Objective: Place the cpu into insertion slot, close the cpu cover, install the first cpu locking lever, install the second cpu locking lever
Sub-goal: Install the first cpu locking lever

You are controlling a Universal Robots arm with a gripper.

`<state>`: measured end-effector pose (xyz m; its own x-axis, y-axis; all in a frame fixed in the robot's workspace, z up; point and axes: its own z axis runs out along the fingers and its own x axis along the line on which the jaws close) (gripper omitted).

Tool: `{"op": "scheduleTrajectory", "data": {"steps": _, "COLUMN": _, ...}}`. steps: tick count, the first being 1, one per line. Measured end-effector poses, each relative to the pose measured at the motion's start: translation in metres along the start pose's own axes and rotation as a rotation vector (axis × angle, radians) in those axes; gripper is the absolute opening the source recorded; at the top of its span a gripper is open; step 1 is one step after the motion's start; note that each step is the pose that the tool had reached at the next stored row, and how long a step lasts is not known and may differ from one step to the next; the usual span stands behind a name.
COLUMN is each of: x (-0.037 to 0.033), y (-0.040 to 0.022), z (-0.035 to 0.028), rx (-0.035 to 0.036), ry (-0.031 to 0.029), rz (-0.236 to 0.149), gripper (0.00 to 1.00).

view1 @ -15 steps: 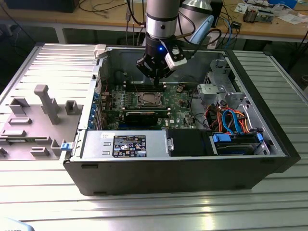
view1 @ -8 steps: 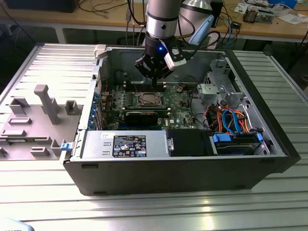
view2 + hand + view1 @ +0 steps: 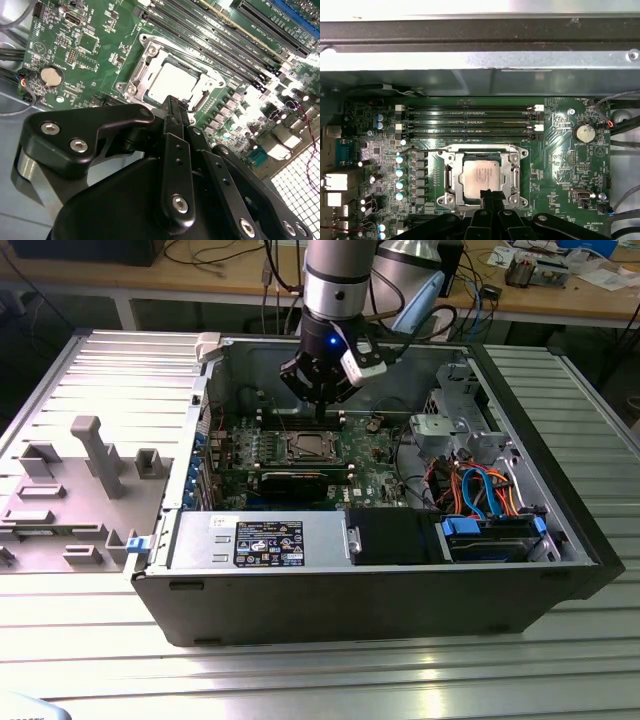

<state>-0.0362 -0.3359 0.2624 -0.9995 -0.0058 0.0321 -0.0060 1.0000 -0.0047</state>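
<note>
**Inside the open computer case (image 3: 350, 590), a closed gripper (image 3: 320, 405) near the socket**

Over the motherboard (image 3: 380, 455) the arm hangs straight down. Its gripper is low above the board, just beside the socket, near the case's back wall in the exterior view. In both wrist views the two black fingers are drawn together into one narrow tip (image 3: 490, 194), and I can see nothing pinched between them. My guess is that they are held that way to work as a slim pushing point among the crowded parts.

The cpu (image 3: 480, 175) lies flat in its socket, dull silver top facing up. The cpu cover (image 3: 451, 172) looks folded down around it, so the chip shows through the frame's square opening. That suggests seating and covering are done.

The fingertip hovers above the board, with memory slots (image 3: 470, 120) on both sides of the socket. A thin wire lever (image 3: 422, 149) stands raised at the socket's left side. It is not hooked.
</note>
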Motion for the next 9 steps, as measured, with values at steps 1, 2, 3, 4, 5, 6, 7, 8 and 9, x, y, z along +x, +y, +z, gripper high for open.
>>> {"op": "scheduleTrajectory", "data": {"steps": 1, "x": 0.0012, "y": 0.0000, "z": 0.0000, "rx": 0.0000, "ry": 0.0000, "rz": 0.000, "gripper": 0.11}}
{"op": "scheduleTrajectory", "data": {"steps": 2, "x": 0.0034, "y": -0.0001, "z": 0.0000, "rx": 0.0002, "ry": 0.0000, "rz": 0.000, "gripper": 0.11}}
{"op": "scheduleTrajectory", "data": {"steps": 3, "x": 0.0113, "y": 0.0000, "z": 0.0003, "rx": 0.0000, "ry": -0.0007, "rz": 0.000, "gripper": 0.11}}
{"op": "scheduleTrajectory", "data": {"steps": 4, "x": 0.0136, "y": 0.0000, "z": 0.0004, "rx": 0.0001, "ry": -0.0008, "rz": 0.000, "gripper": 0.11}}
{"op": "scheduleTrajectory", "data": {"steps": 5, "x": 0.0168, "y": 0.0000, "z": 0.0005, "rx": 0.0001, "ry": -0.0008, "rz": 0.000, "gripper": 0.11}}
{"op": "scheduleTrajectory", "data": {"steps": 6, "x": 0.0212, "y": 0.0001, "z": 0.0006, "rx": 0.0001, "ry": -0.0008, "rz": 0.000, "gripper": 0.11}}
{"op": "scheduleTrajectory", "data": {"steps": 7, "x": 0.0227, "y": 0.0001, "z": 0.0007, "rx": 0.0001, "ry": -0.0008, "rz": 0.000, "gripper": 0.11}}
{"op": "scheduleTrajectory", "data": {"steps": 8, "x": 0.0230, "y": 0.0001, "z": 0.0007, "rx": 0.0001, "ry": -0.0008, "rz": 0.000, "gripper": 0.11}}
{"op": "scheduleTrajectory", "data": {"steps": 9, "x": 0.0233, "y": 0.0001, "z": 0.0007, "rx": 0.0001, "ry": -0.0008, "rz": 0.000, "gripper": 0.11}}
